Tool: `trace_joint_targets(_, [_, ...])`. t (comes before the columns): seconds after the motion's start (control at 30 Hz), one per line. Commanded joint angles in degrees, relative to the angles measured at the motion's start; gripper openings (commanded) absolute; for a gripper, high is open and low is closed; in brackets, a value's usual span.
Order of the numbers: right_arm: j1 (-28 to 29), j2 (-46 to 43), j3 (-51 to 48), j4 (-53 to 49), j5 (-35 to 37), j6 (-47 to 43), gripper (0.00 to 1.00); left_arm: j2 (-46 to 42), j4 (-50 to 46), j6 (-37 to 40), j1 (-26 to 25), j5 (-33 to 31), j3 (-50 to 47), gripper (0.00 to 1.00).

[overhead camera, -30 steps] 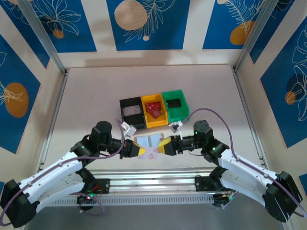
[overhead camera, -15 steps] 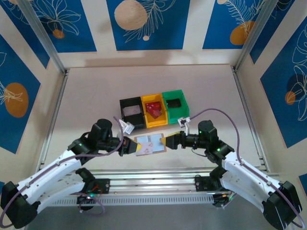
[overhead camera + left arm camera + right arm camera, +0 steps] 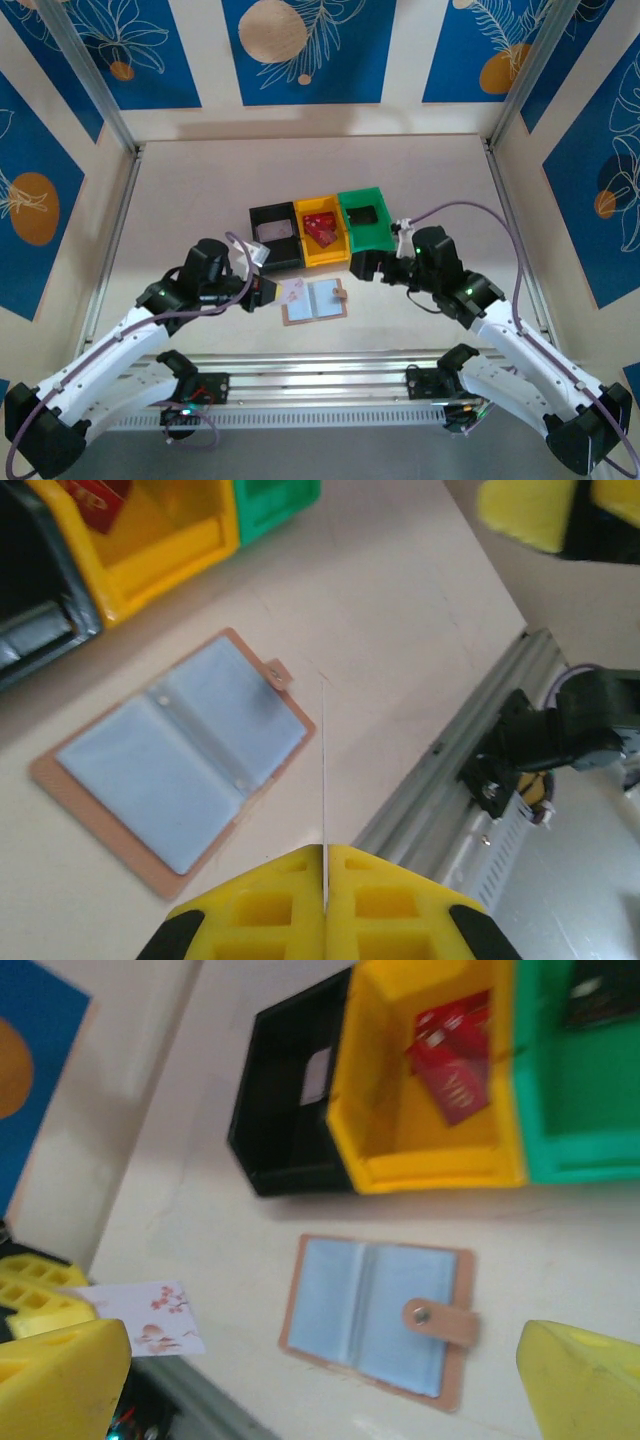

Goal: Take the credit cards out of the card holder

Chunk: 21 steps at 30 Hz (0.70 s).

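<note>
The left gripper (image 3: pixel 325 865) is clenched on a pale flowered card (image 3: pixel 145 1328), now clear of the holder (image 3: pixel 175 760). The holder lies open and flat near the near edge of the desk (image 3: pixel 200 200). One more card is out; I cannot tell whether any remain inside. Half a second ago both grippers flanked the holder. The right gripper (image 3: pixel 362 268) has since backed off toward the green bin (image 3: pixel 365 220), jaws wide. Red cards (image 3: pixel 320 228) lie in the yellow bin (image 3: pixel 306 250).

Three open plastic bins stand in a row at mid-table: black bin (image 3: pixel 280 258) left, yellow bin (image 3: pixel 325 256) centre, green bin (image 3: pixel 384 232) right, apparently touching side to side. The beige table (image 3: pixel 200 190) is enclosed by blue leaf-patterned wall panels (image 3: pixel 310 50). An aluminium rail (image 3: pixel 320 385) runs along the near edge.
</note>
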Motion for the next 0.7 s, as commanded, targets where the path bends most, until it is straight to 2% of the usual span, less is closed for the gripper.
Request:
trace_joint_targets(0.0, [-0.25,0.52,5.38,-13.54,10.76,-5.02,0.99,0.98,-3.66,2.15,1.66,-4.43,3.43,0.00])
trace_joint_targets(0.27, [-0.27,-2.66,9.56,-17.59,16.22,-11.31,0.99,5.59,-4.74,0.75,6.11,-8.85,7.60,0.00])
trace_joint_targets(0.67, [-0.10,-6.67,7.27,-20.69,22.67,-10.53,0.99,16.85,0.98,-1.56,11.55,-10.42,12.95,0.00])
